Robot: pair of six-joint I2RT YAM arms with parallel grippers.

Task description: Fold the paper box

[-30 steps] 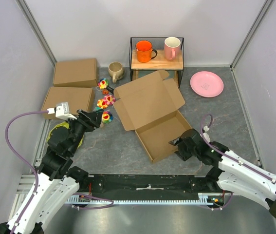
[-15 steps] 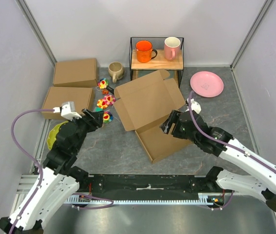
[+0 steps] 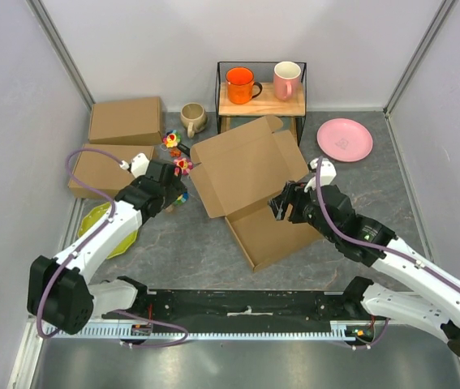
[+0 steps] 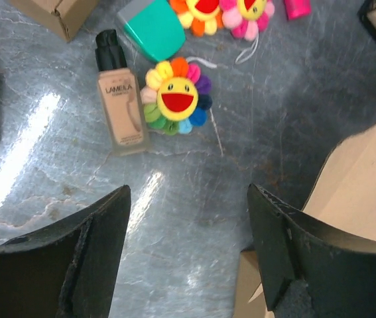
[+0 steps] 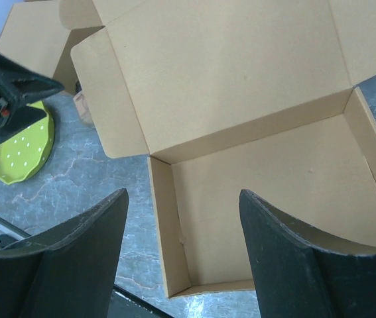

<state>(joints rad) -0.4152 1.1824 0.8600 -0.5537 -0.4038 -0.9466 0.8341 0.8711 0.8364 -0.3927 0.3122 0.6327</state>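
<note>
The paper box (image 3: 250, 182) is brown cardboard lying open in mid table, its lid laid back with side flaps and its tray (image 3: 274, 231) standing with raised walls. It fills the right wrist view (image 5: 241, 126). My right gripper (image 3: 285, 207) is open and empty, hovering above the tray's far edge. My left gripper (image 3: 178, 188) is open and empty, low over the table just left of the lid's left flap. In the left wrist view the box edge (image 4: 360, 179) shows at the right beside my right finger (image 4: 287, 252).
Two closed flat cardboard boxes (image 3: 124, 120) (image 3: 108, 166) lie at far left. Flower toys (image 3: 178, 166), a makeup bottle (image 4: 121, 106) and a teal item (image 4: 153, 28) lie beside my left gripper. A green plate (image 3: 100, 227), beige mug (image 3: 192, 117), mug rack (image 3: 260, 93) and pink plate (image 3: 344, 139) stand around.
My left gripper has come down beside the lid's left flap. My right gripper has risen from the tray's near right wall to above its far edge.
</note>
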